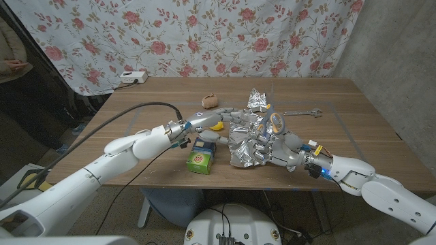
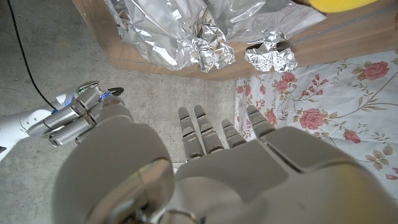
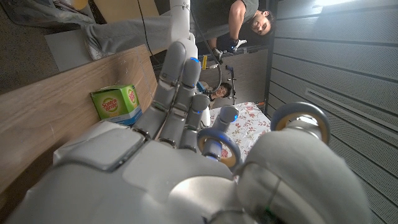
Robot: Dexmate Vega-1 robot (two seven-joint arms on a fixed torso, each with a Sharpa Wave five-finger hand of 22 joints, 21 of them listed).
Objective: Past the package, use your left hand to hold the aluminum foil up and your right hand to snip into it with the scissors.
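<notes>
Head view, foil: The crinkled aluminum foil [image 1: 246, 133] lay on the wooden table [image 1: 340, 116], just past the green package [image 1: 201, 160].
Head view, left hand: The left hand [image 1: 208, 123] reached over the table to the left edge of the foil. It was not gripping the foil.
Head view, right hand: The right hand [image 1: 267, 148] was at the near side of the foil and held the scissors [image 1: 276, 123] by their grey and yellow handles.
Head view, other things: A wrench [image 1: 301, 113] lay to the right of the foil, and a small brown lump [image 1: 210, 101] sat to its left. A white power strip [image 1: 133, 77] was at the far left corner.
Left wrist view: The left hand's [image 2: 217, 155] fingers [image 2: 211, 134] were straight and apart. The foil [image 2: 186, 31] lay on the table.
Right wrist view: The right hand [image 3: 180, 124] had its fingers through the grey and yellow scissors [image 3: 261, 134] loops. The green package [image 3: 116, 104] sat on the table [image 3: 50, 118]. A person [image 3: 245, 22] stood far off.
</notes>
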